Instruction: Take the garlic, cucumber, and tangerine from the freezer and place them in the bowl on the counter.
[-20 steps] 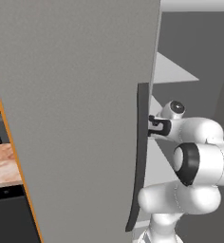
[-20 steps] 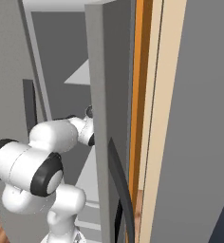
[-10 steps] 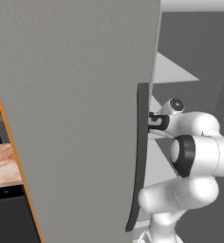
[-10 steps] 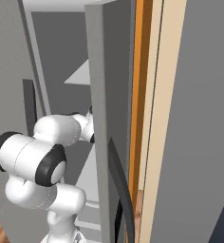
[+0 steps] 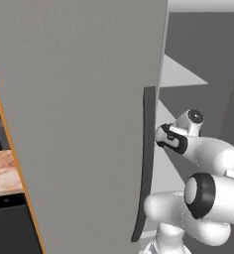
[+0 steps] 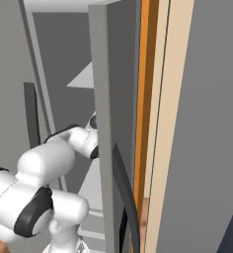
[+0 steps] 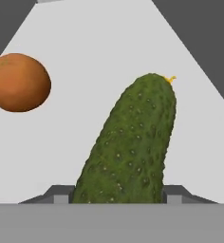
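Your hand view has the gripper [image 7: 117, 194] clamped on the cucumber [image 7: 128, 142], tangerine [image 7: 19, 82] well apart; your base views show the freezer [image 5: 79, 114] door.

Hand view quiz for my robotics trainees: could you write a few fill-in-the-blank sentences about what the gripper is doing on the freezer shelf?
1. The gripper is closed on the ____.
2. The round fruit lying apart from the cucumber on the shelf is a ____.
3. The tangerine is ____ in colour.

Missing words: cucumber; tangerine; orange
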Available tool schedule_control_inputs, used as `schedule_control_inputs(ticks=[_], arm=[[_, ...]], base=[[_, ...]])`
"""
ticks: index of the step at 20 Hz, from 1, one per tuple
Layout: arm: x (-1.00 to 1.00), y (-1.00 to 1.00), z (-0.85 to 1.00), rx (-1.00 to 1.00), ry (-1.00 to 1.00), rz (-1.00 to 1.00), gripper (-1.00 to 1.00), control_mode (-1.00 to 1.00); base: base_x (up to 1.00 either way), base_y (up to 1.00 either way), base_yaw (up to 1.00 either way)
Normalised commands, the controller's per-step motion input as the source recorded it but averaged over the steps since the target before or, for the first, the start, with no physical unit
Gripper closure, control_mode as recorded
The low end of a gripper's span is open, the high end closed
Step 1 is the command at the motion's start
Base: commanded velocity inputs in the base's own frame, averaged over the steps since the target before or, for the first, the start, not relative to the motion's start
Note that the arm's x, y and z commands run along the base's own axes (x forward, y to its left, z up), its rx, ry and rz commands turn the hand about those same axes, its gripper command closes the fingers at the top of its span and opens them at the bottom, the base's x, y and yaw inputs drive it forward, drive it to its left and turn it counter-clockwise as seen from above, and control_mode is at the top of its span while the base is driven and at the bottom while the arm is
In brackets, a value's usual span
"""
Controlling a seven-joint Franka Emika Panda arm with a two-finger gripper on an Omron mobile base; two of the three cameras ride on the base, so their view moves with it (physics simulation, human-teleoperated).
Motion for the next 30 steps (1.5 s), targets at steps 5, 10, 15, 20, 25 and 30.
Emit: schedule_control_inputs(ticks=[5,10,15,20,25,30], arm=[[-0.90,0.01,0.25,0.00,0.02,0.00,1.00,-1.00],[-0.54,0.05,0.53,0.00,0.03,0.00,1.00,-1.00],[-0.39,0.00,0.63,0.00,0.04,0.00,1.00,-1.00],[-0.32,0.00,0.72,0.00,0.11,0.00,1.00,-1.00],[-0.22,0.02,0.76,0.00,0.14,0.00,1.00,-1.00],[-0.36,0.07,0.65,0.00,0.13,0.00,1.00,-1.00]], base=[[0.00,0.00,0.00],[0.00,0.00,0.00],[0.00,0.00,0.00],[0.00,0.00,0.00],[0.00,0.00,0.00],[0.00,0.00,0.00]])
